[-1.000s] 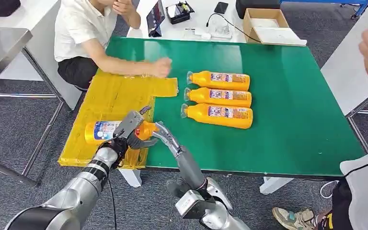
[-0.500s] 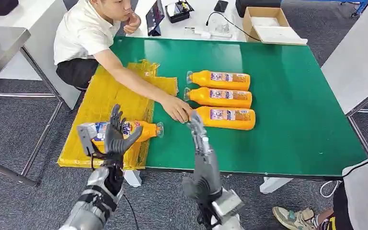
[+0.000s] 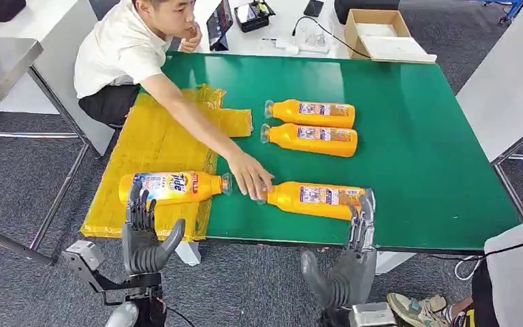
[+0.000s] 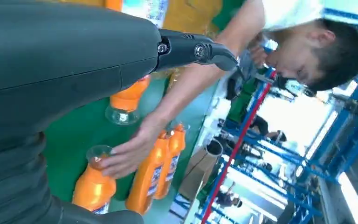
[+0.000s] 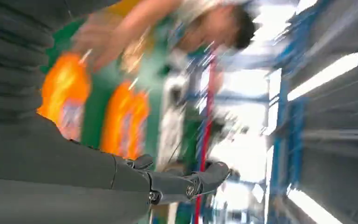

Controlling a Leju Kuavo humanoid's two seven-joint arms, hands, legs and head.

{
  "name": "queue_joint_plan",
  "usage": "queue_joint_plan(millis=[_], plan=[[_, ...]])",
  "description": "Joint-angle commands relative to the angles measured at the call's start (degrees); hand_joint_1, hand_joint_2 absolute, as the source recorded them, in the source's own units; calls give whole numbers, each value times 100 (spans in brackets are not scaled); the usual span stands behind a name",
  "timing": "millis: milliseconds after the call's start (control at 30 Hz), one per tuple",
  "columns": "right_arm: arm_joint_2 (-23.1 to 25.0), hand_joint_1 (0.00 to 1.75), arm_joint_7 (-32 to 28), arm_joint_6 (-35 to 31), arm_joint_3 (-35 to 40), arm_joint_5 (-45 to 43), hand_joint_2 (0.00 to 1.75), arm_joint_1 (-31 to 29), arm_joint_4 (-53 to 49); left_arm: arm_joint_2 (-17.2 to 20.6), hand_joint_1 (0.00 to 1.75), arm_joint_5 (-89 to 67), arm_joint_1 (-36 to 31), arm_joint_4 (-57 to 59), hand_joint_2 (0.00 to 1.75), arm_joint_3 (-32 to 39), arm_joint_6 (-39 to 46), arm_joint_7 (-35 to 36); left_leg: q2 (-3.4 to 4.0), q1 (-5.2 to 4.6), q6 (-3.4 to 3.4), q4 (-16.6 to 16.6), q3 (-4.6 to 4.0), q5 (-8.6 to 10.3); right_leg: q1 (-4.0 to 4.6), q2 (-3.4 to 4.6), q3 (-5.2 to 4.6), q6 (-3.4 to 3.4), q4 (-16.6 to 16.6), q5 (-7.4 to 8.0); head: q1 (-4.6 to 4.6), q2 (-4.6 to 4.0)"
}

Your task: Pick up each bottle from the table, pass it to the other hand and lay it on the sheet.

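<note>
Both robot hands are seen raised at the near edge of the green tabletop [image 3: 408, 122], fingers spread and nothing held: the left robot hand [image 3: 143, 235] below the yellow plastic sheet [image 3: 156, 139], the right robot hand [image 3: 354, 252] just beside the base of an orange plastic bottle [image 3: 317, 199] lying on its side. One orange bottle with a blue-and-white label [image 3: 170, 186] is already laid on the sheet. A seated person's hand [image 3: 248, 176] is resting at the near bottle's neck; a reach made now could strike it. Two more orange bottles [image 3: 310, 125] are lying farther back.
</note>
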Motion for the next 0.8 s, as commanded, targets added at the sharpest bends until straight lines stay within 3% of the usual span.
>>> queue_joint_plan(millis=[33, 300, 333, 367, 400, 567, 700, 800], plan=[[-149, 0, 770, -530, -1696, 3189, 175, -557, 2518, 388, 0, -232, -415, 758, 175, -892, 790, 260, -10, 0, -2, -22, 35, 5, 1, -11, 42, -6, -24, 3, 0, 0], [-206, 0, 630, -530, -1746, 3029, 175, -660, 2650, 372, 0, -238, -482, 893, 175, -942, 850, 198, 4, -7, 5, -12, 28, 4, -5, 4, 32, -5, -11, 4, 2, 0], [-206, 0, 630, -530, -1746, 3029, 175, -660, 2650, 372, 0, -238, -482, 893, 175, -942, 850, 198, 11, -8, -2, -18, 57, -7, -4, 10, 57, -16, -12, -7, 0, 0], [-206, 0, 630, -530, -1746, 3029, 175, -660, 2650, 372, 0, -238, -482, 893, 175, -942, 850, 198, -1, -10, 3, -13, 31, 4, -6, -4, 35, -7, -9, 0, 0, 0], [-299, 0, 1068, -530, -1676, 3631, 175, -687, 2633, 412, 0, -405, -478, 867, 175, -1007, 978, 185, 0, -9, 0, -15, 44, -1, -5, -3, 46, -11, -10, -5, 0, 0], [-643, 0, 1311, -451, -1352, 3687, 175, -1800, 3993, 333, 0, -475, -752, 1300, 175, -1181, 1151, 114, 20, -10, 5, -18, 46, 3, -6, 15, 43, -7, -17, 7, 0, 0], [-456, 0, 1247, -268, -1027, 3353, 175, -2568, 4879, 294, 0, -928, -922, 1365, 175, -1213, 1620, -162, 25, -6, 9, -5, 19, 9, -3, 20, 18, -2, -8, 15, 2, 0], [-259, 0, 1199, -355, -794, 3434, 175, -2706, 5050, 429, 0, -1285, -767, 1135, 175, -1326, 1728, -362, 23, -7, 13, -6, 18, 16, -5, 15, 17, 2, -5, 20, 0, 0]])
